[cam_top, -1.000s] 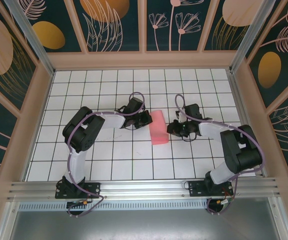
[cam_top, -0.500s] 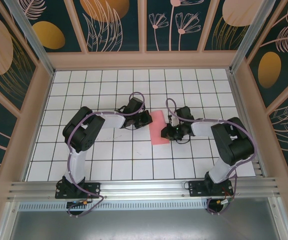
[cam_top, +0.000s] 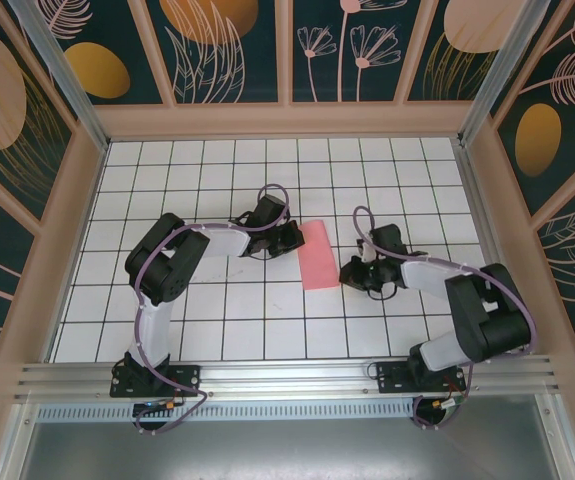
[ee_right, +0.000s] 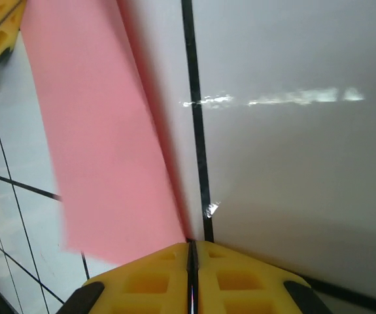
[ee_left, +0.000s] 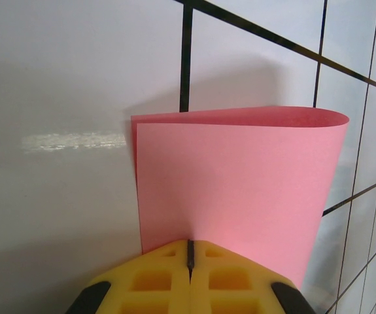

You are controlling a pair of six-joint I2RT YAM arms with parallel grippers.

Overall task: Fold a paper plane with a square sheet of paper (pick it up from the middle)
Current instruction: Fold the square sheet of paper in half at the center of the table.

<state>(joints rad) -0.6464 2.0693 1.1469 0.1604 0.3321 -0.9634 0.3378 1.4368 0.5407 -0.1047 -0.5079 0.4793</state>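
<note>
Paper (cam_top: 318, 255) lies doubled over at the middle of the table (cam_top: 237, 310), its fold rounded and not yet pressed flat. My left claw (cam_top: 294, 240) is clenched on the open edges. My right claw (cam_top: 351, 272) is closed, tips at the fold's near corner; I cannot tell whether it pinches anything. I'd hold the left firm and drag the right slowly along the fold, pressing flat, so the edges don't slip apart.
</note>
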